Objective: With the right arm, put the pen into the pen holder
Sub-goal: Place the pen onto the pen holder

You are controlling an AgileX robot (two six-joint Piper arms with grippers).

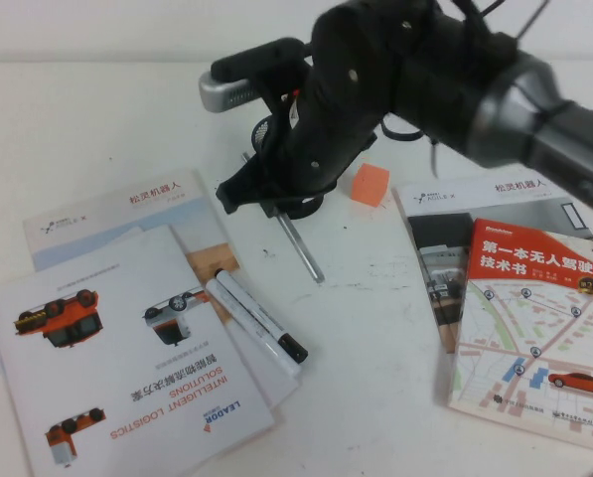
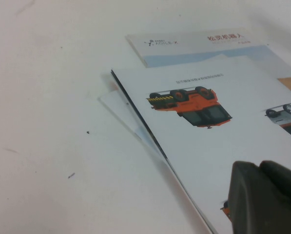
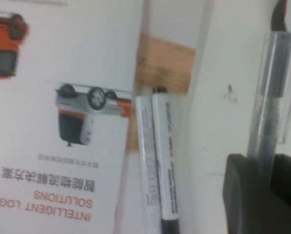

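**Surfaces and finishes**

Glossy black plastic is seen on the right arm (image 1: 375, 70), with a brushed silver-grey metal segment. The pen (image 3: 271, 102) is held in the matt black right gripper (image 3: 263, 190); clear, shiny plastic is shown on its barrel. Smooth white plastic is seen on the markers (image 1: 256, 316). The brochures (image 1: 127, 348) are of smooth printed paper. The table (image 1: 375, 378) is matt white. The left gripper (image 2: 264, 200) is matt black.

orange block (image 1: 370, 184), markers (image 1: 256, 316) flank bare table (image 1: 375, 328).

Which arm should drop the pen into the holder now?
Right. The right gripper already grips the pen beside the holder; the left gripper sits far off.
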